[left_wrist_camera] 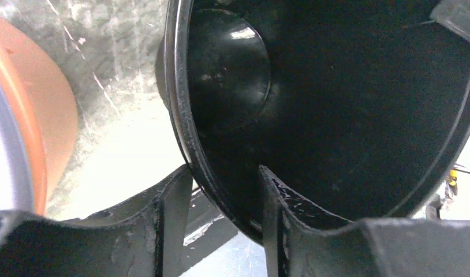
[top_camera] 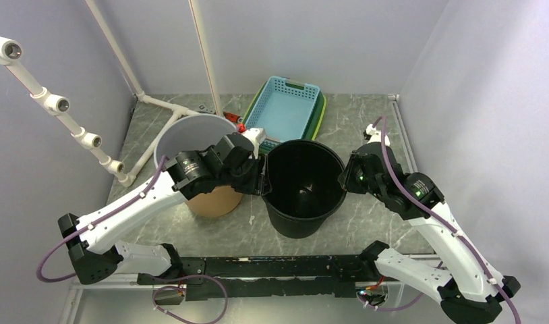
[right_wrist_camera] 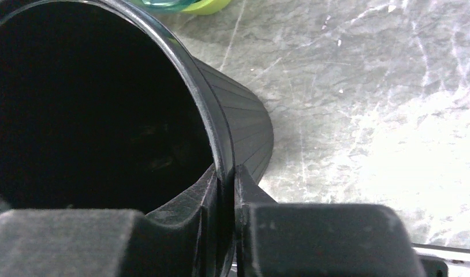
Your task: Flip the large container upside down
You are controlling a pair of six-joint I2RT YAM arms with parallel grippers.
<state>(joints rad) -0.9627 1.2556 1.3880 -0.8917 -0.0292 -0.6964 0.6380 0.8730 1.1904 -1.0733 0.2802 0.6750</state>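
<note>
The large container [top_camera: 304, 183] is a black bucket standing upright at the table's middle, mouth up; it also fills the left wrist view [left_wrist_camera: 336, 86] and the right wrist view [right_wrist_camera: 105, 104]. My left gripper [top_camera: 262, 174] [left_wrist_camera: 223, 170] straddles its left rim, one finger inside and one outside. It is open, with a gap showing between the outer finger [left_wrist_camera: 175, 196] and the wall. My right gripper [top_camera: 344, 177] [right_wrist_camera: 226, 168] is shut on the right rim, pinching the wall between its fingers.
A brown pot [top_camera: 214, 201] with a pale inside stands just left of the black container, under my left arm. A blue basket [top_camera: 289, 108] nested in a green one lies behind. White pipes [top_camera: 145, 98] run along the back left.
</note>
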